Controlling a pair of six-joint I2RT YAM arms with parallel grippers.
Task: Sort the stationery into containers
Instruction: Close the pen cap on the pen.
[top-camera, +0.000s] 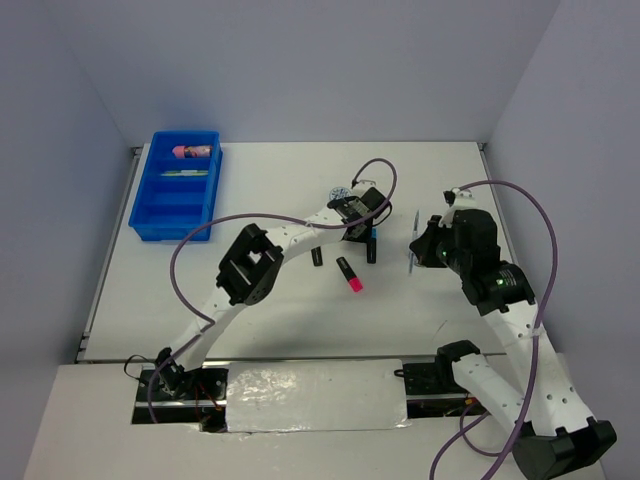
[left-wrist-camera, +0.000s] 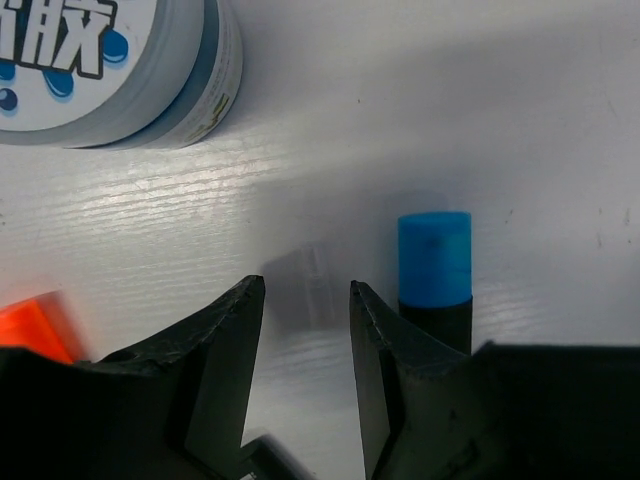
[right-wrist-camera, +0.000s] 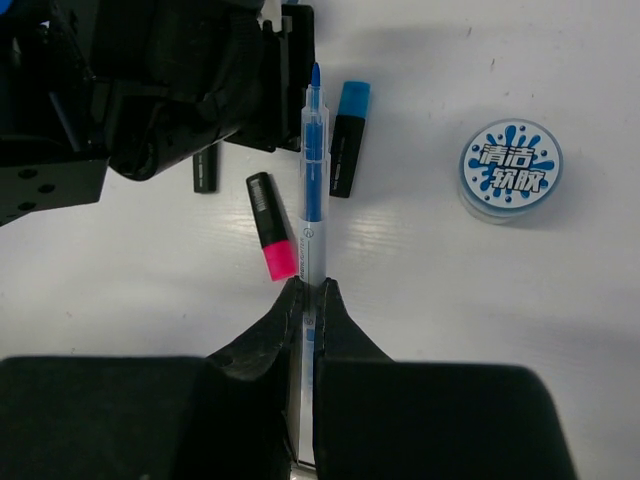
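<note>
The blue tray (top-camera: 150, 215) stands at the far left and holds a pink cylinder (top-camera: 195, 151) and a thin green pen (top-camera: 186, 173). My left gripper (top-camera: 362, 222) is open and empty just above the table (left-wrist-camera: 305, 285). A blue-capped marker (left-wrist-camera: 435, 260) lies right of its right finger, an orange cap (left-wrist-camera: 30, 330) shows at its left, and a patterned disc (left-wrist-camera: 110, 70) lies ahead. My right gripper (right-wrist-camera: 310, 285) is shut on a thin blue pen (right-wrist-camera: 312, 180) and holds it above the table (top-camera: 420, 243). A pink-capped marker (right-wrist-camera: 270, 238) lies below it.
In the top view, the pink-capped marker (top-camera: 349, 274), the blue-capped marker (top-camera: 372, 243) and a short black marker (top-camera: 317, 257) lie mid-table, with the disc (top-camera: 340, 193) behind my left gripper. Grey walls close off the left, back and right. Purple cables arc over both arms.
</note>
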